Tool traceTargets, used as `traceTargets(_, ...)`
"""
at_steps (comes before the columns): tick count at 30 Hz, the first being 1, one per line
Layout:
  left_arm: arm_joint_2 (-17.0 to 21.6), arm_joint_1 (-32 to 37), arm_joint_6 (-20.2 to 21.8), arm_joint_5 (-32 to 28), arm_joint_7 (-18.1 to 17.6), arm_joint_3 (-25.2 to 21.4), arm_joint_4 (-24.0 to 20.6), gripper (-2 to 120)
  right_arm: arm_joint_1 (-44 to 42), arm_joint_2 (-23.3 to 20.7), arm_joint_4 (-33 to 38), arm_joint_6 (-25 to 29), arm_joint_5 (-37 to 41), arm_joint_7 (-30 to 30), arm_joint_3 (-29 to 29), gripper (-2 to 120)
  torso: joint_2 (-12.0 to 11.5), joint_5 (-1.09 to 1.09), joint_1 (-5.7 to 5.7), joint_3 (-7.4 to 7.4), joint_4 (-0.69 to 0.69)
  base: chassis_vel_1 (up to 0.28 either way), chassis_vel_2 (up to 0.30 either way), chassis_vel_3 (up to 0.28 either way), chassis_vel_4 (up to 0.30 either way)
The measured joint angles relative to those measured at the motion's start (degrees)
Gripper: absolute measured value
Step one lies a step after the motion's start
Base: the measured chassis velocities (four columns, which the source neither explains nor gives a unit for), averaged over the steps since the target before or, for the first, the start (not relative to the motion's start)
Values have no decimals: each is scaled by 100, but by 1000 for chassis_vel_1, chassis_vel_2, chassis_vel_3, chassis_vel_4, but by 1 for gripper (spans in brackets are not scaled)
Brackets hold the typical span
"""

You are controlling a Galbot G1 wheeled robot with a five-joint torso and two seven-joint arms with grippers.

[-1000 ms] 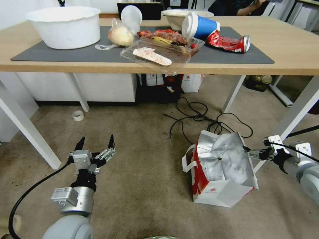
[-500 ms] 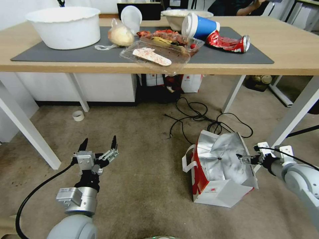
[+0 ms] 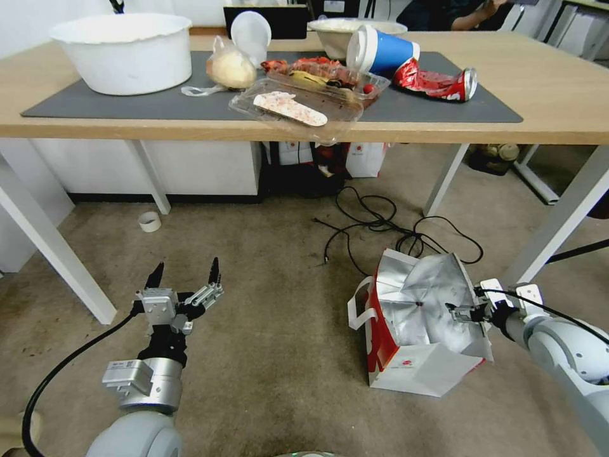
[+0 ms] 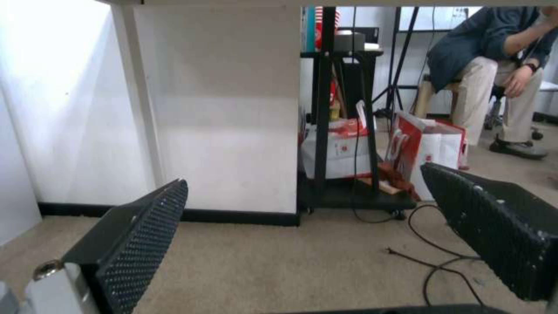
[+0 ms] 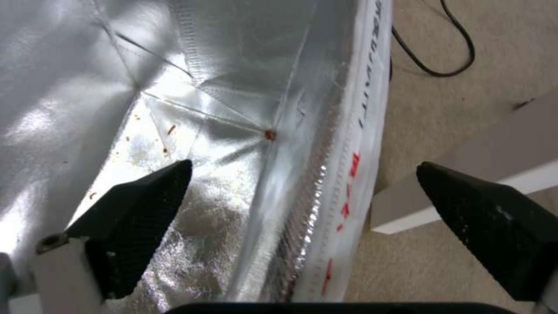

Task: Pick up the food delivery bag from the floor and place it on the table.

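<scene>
My right gripper [image 3: 458, 311] jaws spread, straddling the food delivery bag [image 3: 419, 317] side wall: one inside over foil, one outside. White table leg [image 3: 558, 222] crowds the outer jaw. Cables [image 3: 380, 228] lie beyond the bag. Carpet between bag and left gripper [image 3: 184, 279] is open.

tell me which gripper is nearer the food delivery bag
Right. The right gripper is open astride the food delivery bag rim, one finger over the foil lining; the left gripper hovers open, well apart.
</scene>
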Motion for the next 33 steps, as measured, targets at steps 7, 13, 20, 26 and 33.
traceTargets(7, 4, 1, -2, -18, -16, -3, -40, 100, -57, 20, -70, 6, 33, 21, 13, 70, 1, 0, 0, 0, 0, 0, 0, 0, 0)
traceTargets(13, 5, 14, -2, -22, -19, -11, -56, 100, -71, 45, -99, 8, 38, 23, 14, 49, 1, 0, 0, 0, 0, 0, 0, 0, 0)
traceTargets(20, 12, 15, -4, -31, -24, -28, -62, 100, -83, 73, -115, 10, 44, 23, 13, 28, 2, 0, 0, 0, 0, 0, 0, 0, 0)
traceTargets(26, 20, 1, -7, -36, -30, -27, -57, 100, -106, 104, -122, 12, 50, 21, 11, 3, 2, 0, 0, 0, 0, 0, 0, 0, 0)
traceTargets(33, 62, -22, 6, -45, -88, -68, -55, 100, -179, 190, 26, 17, 99, 14, 57, 0, 2, 0, 0, 0, 0, 0, 0, 0, 0)
